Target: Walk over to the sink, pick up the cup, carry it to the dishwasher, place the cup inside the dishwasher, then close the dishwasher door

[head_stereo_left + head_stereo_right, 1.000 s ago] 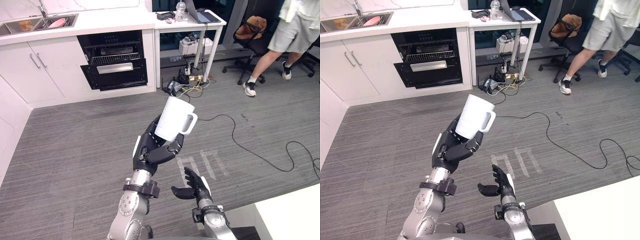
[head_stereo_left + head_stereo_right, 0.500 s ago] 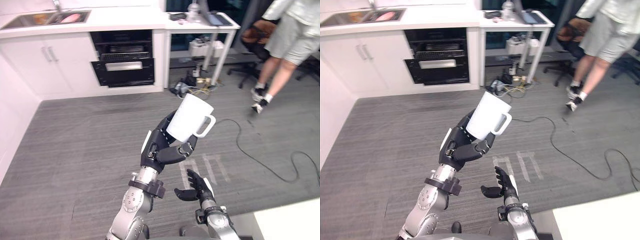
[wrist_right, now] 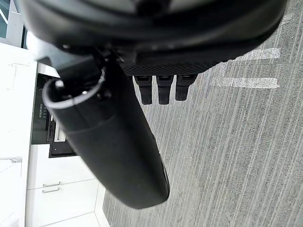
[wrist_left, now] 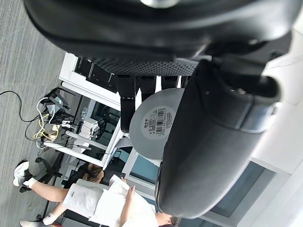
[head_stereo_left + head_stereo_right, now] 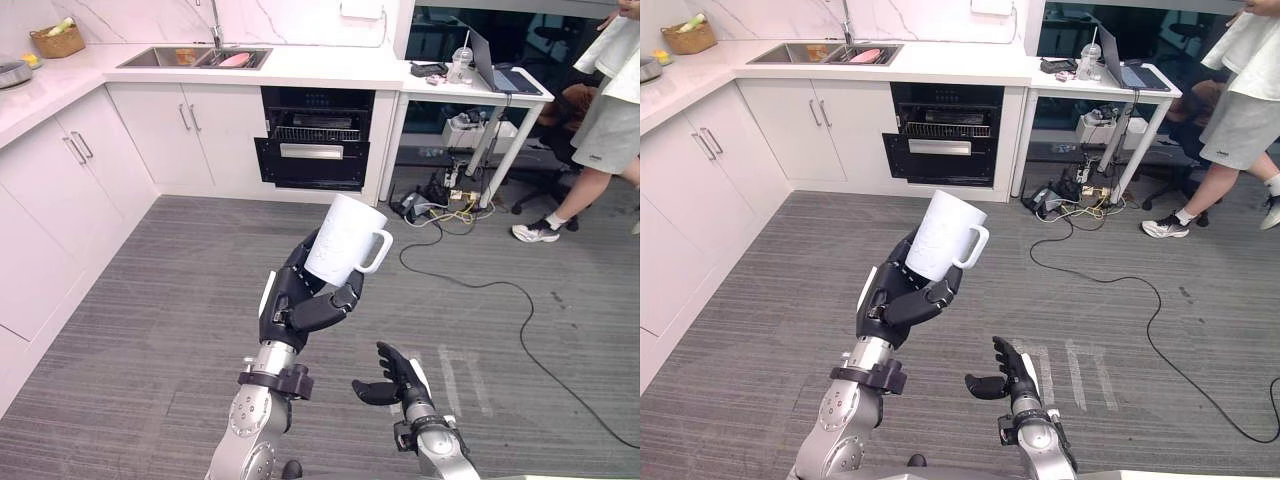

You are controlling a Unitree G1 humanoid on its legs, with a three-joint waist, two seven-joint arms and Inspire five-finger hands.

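- Sink [image 5: 150, 60]: 11 o'clock, set in worktop [image 5: 330, 72], well apart from robot.
- Left hand [image 5: 298, 305]: centre, fingers and thumb clamped round lower body of cup [image 5: 343, 240].
- Cup: slightly tilted, handle toward 3 o'clock, raised over floor [image 5: 150, 330].
- Dishwasher [image 5: 313, 140]: 12 o'clock, under worktop, door ajar, rack visible.
- Right hand [image 5: 395, 375]: 5 o'clock, fingers relaxed and apart, holding nothing.
- Assessment: pickup done, carry judged under way.
- Outstanding: approach to dishwasher, cup placement inside, door closure.
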